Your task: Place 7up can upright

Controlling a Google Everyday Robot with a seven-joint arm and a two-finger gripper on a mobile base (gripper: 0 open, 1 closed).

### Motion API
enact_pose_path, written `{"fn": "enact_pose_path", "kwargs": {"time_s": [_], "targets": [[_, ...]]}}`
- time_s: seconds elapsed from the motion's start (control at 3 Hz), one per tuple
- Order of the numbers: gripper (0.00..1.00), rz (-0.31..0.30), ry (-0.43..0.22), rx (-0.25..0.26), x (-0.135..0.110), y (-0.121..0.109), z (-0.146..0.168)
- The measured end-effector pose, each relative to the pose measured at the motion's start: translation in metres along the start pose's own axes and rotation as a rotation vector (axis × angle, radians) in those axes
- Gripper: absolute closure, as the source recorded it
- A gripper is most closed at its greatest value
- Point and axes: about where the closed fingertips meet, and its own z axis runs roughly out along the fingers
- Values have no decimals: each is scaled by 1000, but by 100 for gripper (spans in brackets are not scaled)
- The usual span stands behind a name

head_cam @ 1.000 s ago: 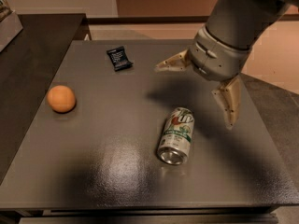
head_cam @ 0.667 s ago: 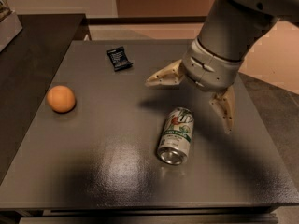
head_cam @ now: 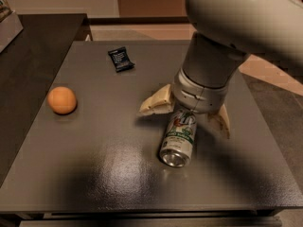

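The 7up can (head_cam: 179,138) lies on its side on the grey table (head_cam: 94,155), right of the middle, its shiny end facing the front edge. My gripper (head_cam: 185,115) hangs open right over the can's far end. One tan finger (head_cam: 155,103) sticks out to the left of the can and the other finger (head_cam: 219,123) to its right. The fingers straddle the can without closing on it. The far end of the can is hidden under my wrist.
An orange ball (head_cam: 62,100) sits at the table's left side. A small black packet (head_cam: 120,59) lies near the back edge. A darker counter (head_cam: 33,46) adjoins on the left. My arm's large white body (head_cam: 241,18) fills the upper right.
My gripper has moved left and down toward the can, from beside and above it to straddling its far end. The can, ball and packet have not moved.
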Motion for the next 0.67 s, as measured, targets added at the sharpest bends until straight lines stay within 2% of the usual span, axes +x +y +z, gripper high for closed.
{"fn": "enact_pose_path", "kwargs": {"time_s": [0.33,0.67], "targets": [[0,-21,56,-57,7,0,20],[17,2,95,-112,16,0,30]]}}
